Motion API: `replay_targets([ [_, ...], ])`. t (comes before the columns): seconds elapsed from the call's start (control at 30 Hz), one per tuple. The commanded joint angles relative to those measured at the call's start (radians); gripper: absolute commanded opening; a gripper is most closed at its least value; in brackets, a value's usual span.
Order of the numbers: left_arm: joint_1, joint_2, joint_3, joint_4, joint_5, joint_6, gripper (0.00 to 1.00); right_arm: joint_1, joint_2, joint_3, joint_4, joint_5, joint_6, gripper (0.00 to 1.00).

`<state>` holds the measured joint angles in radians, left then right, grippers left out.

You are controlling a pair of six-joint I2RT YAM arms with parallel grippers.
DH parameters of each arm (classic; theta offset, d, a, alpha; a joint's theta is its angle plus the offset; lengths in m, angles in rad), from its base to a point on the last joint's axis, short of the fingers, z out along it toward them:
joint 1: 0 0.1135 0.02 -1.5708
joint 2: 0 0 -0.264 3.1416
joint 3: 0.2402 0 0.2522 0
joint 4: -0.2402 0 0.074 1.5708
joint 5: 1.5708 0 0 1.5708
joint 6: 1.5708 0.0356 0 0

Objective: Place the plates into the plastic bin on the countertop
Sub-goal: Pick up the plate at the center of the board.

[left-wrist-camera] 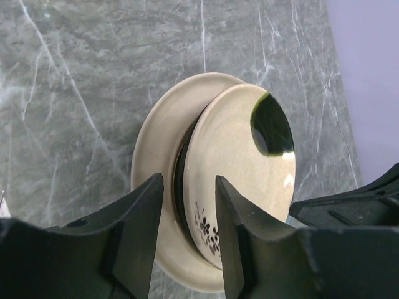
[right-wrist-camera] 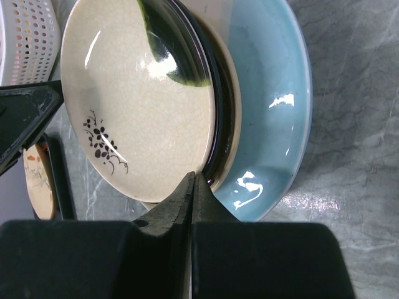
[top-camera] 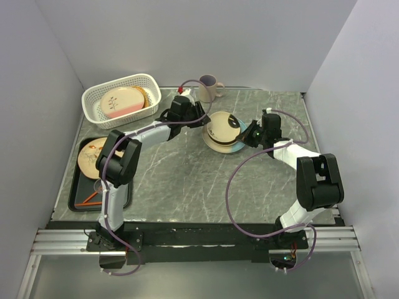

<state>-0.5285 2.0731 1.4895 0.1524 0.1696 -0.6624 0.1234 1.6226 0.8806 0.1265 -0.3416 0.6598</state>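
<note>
At the far left a black tray [top-camera: 78,187] lies on the grey-green marble countertop [top-camera: 187,180], carrying a cream plate with a drawn motif [top-camera: 90,154]. Behind it, in the back left corner, stands the white perforated bin [top-camera: 95,112]. A half-pink plate with a twig [top-camera: 120,101] lies inside, and a tan-orange plate [top-camera: 145,94] leans at its right end. The left arm reaches from there across to the middle of the slab. The left gripper [left-wrist-camera: 188,184] sits astride the near rim of a small cream plate with a dark green patch and a berry sprig [left-wrist-camera: 237,156]. Its jaws are drawn in narrow, one finger over the plate's face and one outside its dark underside. Whether they already pinch the rim is hard to say from this angle, as a sliver of gap seems to show. A beige mug [top-camera: 209,87] stands just behind, apart from the plates. The small plate is tilted, its right side raised off a larger cream plate [left-wrist-camera: 156,143], which rests in a pale blue plate [right-wrist-camera: 274,93] at the bottom of the stack. At the stack's right side the right gripper [right-wrist-camera: 193,180] has its fingers pressed together with nothing between them. Their tips touch the small plate's edge.
</note>
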Motion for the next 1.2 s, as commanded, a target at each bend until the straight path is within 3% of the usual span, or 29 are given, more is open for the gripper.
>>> replay_targets([
  [0.0, -0.014, 0.027, 0.067, 0.012, 0.031, 0.024, 0.44, -0.007, 0.002, 0.031, 0.007, 0.003, -0.02, 0.0],
  [0.27, -0.019, 0.067, 0.104, -0.02, 0.018, 0.037, 0.42, -0.005, 0.005, 0.034, 0.009, -0.002, -0.019, 0.0],
  [0.37, -0.019, 0.077, 0.112, -0.02, 0.021, 0.037, 0.36, -0.005, 0.006, 0.035, 0.009, -0.005, -0.019, 0.0],
  [0.47, -0.019, 0.085, 0.117, -0.027, 0.024, 0.035, 0.24, -0.005, 0.003, 0.034, 0.007, -0.004, -0.02, 0.0],
  [0.5, -0.019, 0.084, 0.115, -0.027, 0.021, 0.034, 0.06, -0.005, 0.003, 0.035, 0.009, -0.004, -0.02, 0.0],
  [0.53, -0.019, 0.081, 0.112, -0.028, 0.013, 0.032, 0.01, -0.004, 0.0, 0.032, 0.009, -0.005, -0.02, 0.0],
  [0.93, -0.011, 0.01, 0.057, -0.01, -0.01, 0.017, 0.01, -0.005, -0.059, 0.017, 0.012, -0.013, -0.023, 0.0],
  [1.0, -0.007, -0.01, 0.037, 0.002, -0.005, 0.007, 0.01, -0.005, -0.066, 0.015, 0.015, -0.014, -0.022, 0.04],
  [1.17, -0.001, -0.042, 0.003, 0.013, -0.001, -0.003, 0.01, -0.005, -0.082, -0.005, 0.044, -0.027, -0.011, 0.31],
])
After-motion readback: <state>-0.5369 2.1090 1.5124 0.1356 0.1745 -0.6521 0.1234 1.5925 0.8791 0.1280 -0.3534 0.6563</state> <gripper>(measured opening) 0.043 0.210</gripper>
